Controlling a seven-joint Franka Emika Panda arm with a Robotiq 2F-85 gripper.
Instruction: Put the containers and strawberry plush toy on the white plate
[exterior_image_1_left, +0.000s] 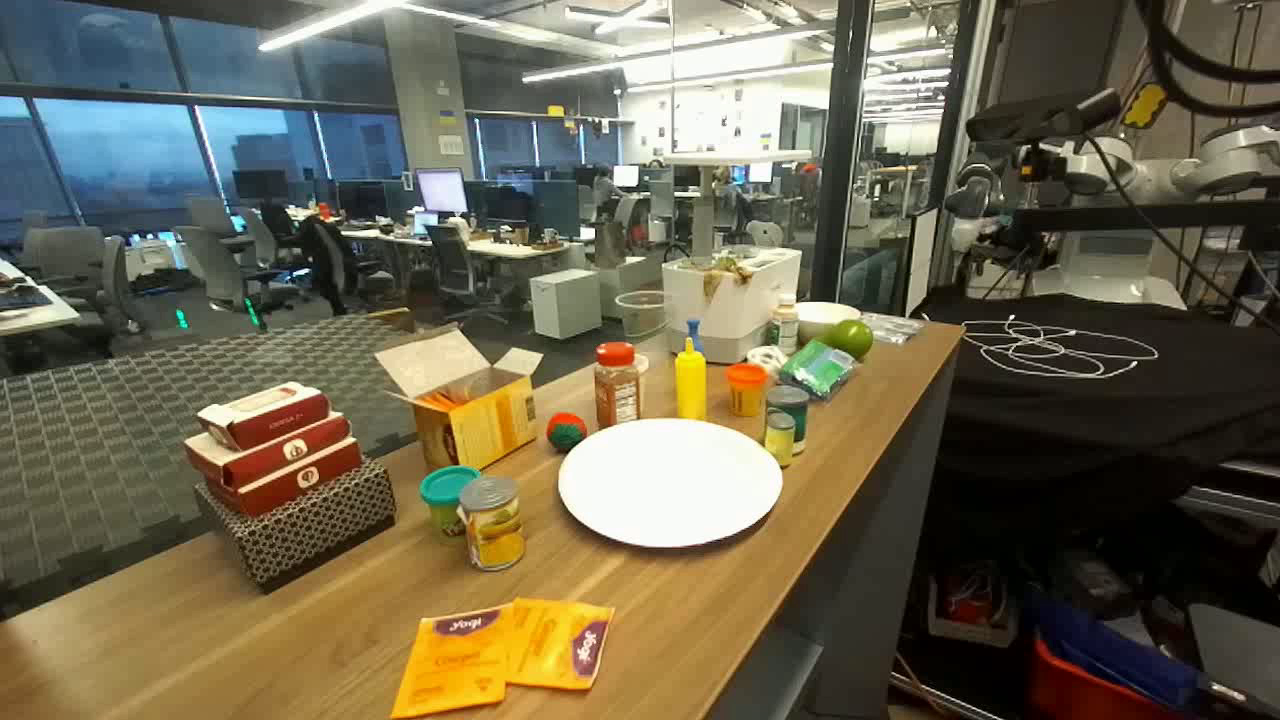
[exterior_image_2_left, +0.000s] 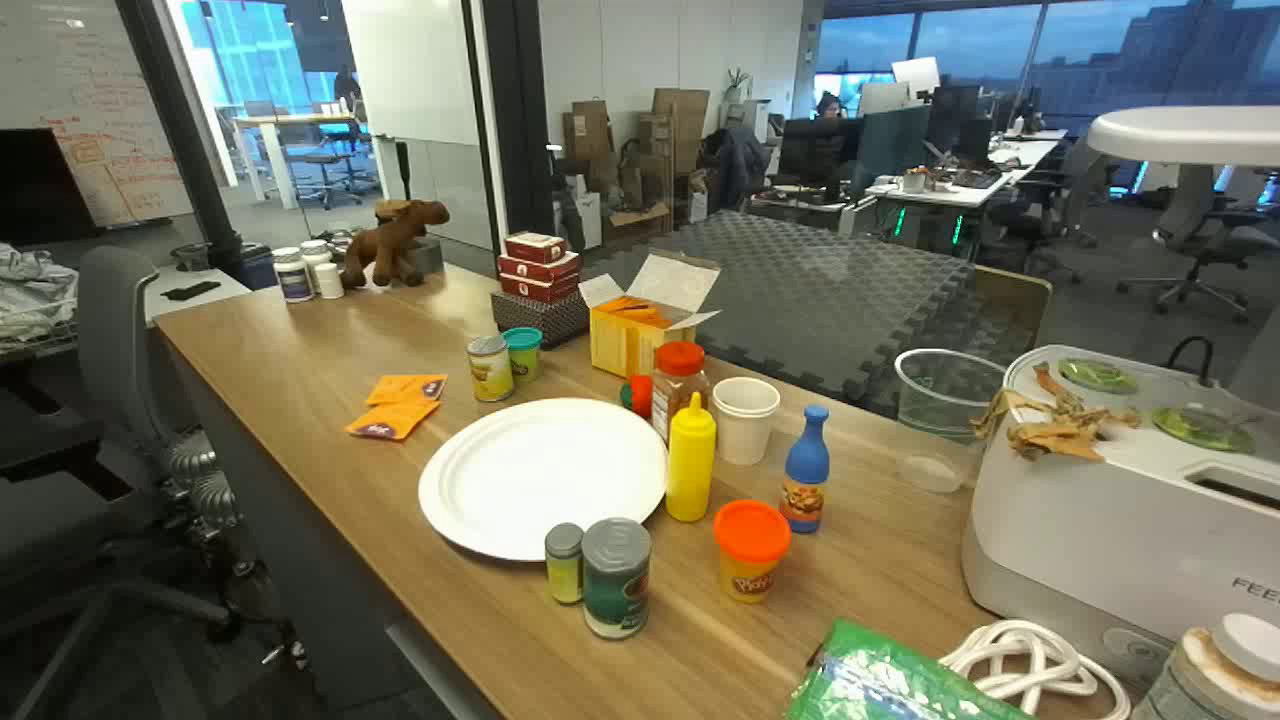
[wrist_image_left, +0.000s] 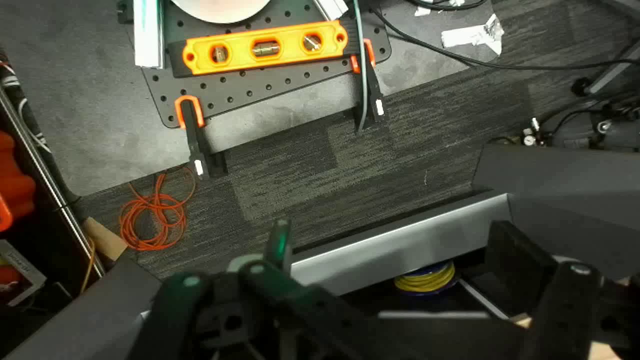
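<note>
On the bench (exterior_image_1_left: 670, 625) before me, the white plate (exterior_image_1_left: 670, 483) lies nearer the long edge facing the black cloth (exterior_image_1_left: 1040, 430). The pale yellow-green jar (exterior_image_1_left: 779, 441), yellow squeeze bottle (exterior_image_1_left: 691, 386) and red-lidded jar (exterior_image_1_left: 617, 388) stand just beside its rim; the strawberry plush toy (exterior_image_1_left: 566, 432) sits close by, toward the opposite edge. The hand (wrist_image_left: 392, 237) is spread wide, with dark carpet (wrist_image_left: 310, 192) beyond.
</note>
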